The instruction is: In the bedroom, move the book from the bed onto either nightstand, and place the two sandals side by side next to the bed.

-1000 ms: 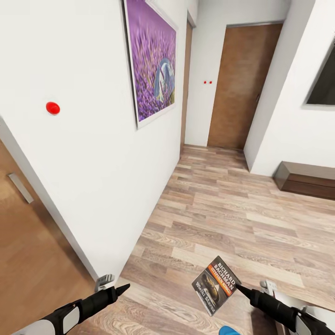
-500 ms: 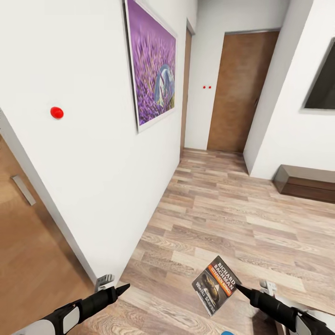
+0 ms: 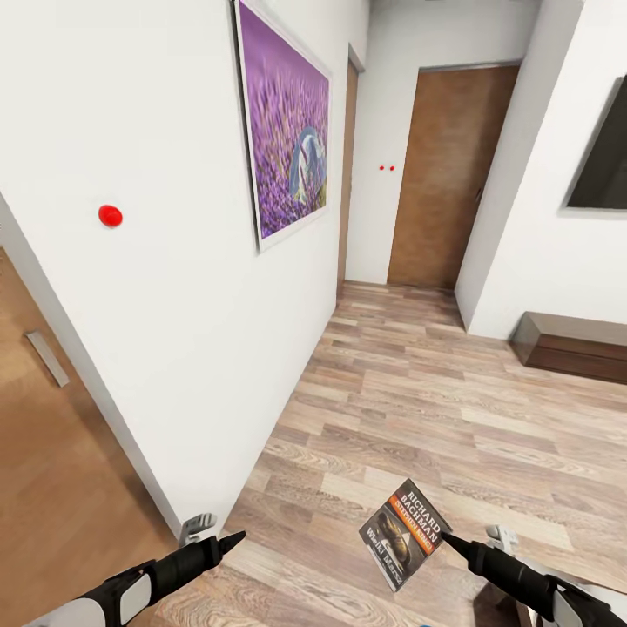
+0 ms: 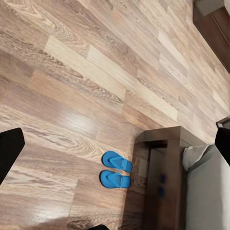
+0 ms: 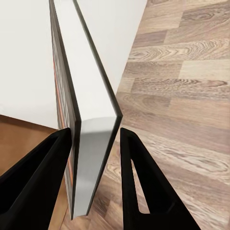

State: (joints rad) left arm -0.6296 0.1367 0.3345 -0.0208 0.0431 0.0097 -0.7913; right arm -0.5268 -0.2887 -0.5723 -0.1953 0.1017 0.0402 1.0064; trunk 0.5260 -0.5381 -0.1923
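The book (image 3: pixel 402 533), a dark paperback with an orange band, hangs above the wood-plank floor with my right gripper (image 3: pixel 446 537) shut on its edge. The right wrist view has the book (image 5: pixel 91 96) edge-on between the two black fingers (image 5: pixel 50 163). My left gripper (image 3: pixel 228 542) is low beside the white wall, and it is open and empty. In the left wrist view, the two blue sandals (image 4: pixel 116 170) lie side by side on the floor, right next to the dark frame of the bed (image 4: pixel 160 158) with its pale mattress (image 4: pixel 206 191).
A white wall with a purple painting (image 3: pixel 287 122) runs along the left. A brown door (image 3: pixel 43 453) is close at the near left and another door (image 3: pixel 444 165) closes the corridor's far end. A low dark bench (image 3: pixel 570 344) stands at the right wall.
The whole head view has shifted slightly, so the camera moved. A blue sandal at its bottom edge has slid out of the picture. Both grippers and the book keep their places in the view.
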